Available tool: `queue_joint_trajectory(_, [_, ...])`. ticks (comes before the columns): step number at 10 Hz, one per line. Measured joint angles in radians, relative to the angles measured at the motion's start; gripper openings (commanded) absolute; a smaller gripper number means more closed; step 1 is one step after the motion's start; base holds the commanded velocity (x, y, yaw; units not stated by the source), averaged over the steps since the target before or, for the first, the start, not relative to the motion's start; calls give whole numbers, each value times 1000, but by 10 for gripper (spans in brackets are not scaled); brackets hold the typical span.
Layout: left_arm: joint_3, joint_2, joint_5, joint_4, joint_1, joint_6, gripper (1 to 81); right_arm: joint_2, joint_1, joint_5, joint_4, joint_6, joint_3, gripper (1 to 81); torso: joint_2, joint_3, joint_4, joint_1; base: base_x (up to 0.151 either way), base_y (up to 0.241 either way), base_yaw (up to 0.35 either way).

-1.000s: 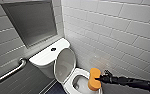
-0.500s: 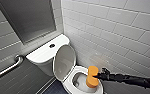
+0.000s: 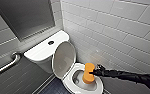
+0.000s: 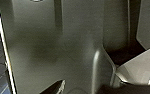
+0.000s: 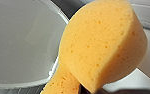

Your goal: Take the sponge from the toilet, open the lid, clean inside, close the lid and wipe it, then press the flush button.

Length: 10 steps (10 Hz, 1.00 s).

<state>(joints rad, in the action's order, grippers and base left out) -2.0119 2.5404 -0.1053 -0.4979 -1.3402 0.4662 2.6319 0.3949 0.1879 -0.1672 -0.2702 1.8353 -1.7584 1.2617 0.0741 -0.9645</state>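
The white toilet (image 3: 70, 80) stands in a tiled corner with its lid (image 3: 63, 58) raised and leaning back against the tank. The dark flush button (image 3: 51, 42) sits in the middle of the tank top. My right gripper (image 3: 93, 73) reaches in from the right and is shut on the orange-yellow sponge (image 3: 88, 73), which hangs upright over the open bowl. Seen from the right wrist, the sponge (image 5: 101, 47) looms large in front of the lid's pale inner face (image 5: 21, 42). My left gripper (image 4: 96, 80) is open, facing a smooth grey surface.
A white tiled wall (image 3: 121, 37) runs close along the toilet's right side. A metal grab bar (image 3: 6, 65) is fixed to the grey wall on the left, under a dark panel (image 3: 26, 17). Dark floor tiles (image 3: 53, 88) lie to the left of the bowl.
The whole head view has shifted a little. The sponge stays in my right gripper over the bowl, and the lid stays up.
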Motion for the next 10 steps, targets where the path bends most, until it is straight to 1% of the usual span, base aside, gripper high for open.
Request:
queue_joint_trajectory(3, [0, 0, 6, -1, -14, 0, 811, 94, -4, 16, 21, 0, 99, 10, 0, 0, 0, 0, 0, 0, 0])
queue_joint_trajectory(5, [4, 0, 6, -1, -20, 0, 811, 131, -16, 19, 42, 0, 143, 10, 0, 0, 0, 0, 0, 0, 0])
queue_joint_trajectory(7, [44, -4, 7, -1, -23, 0, 811, 170, -23, 19, 54, 1, 184, 10, 0, 0, 0, 0, 0, 0, 0])
queue_joint_trajectory(10, [141, -6, 8, -1, -49, 8, 811, 207, -26, 20, 60, 8, 255, 10, 0, 0, 0, 0, 0, 0, 0])
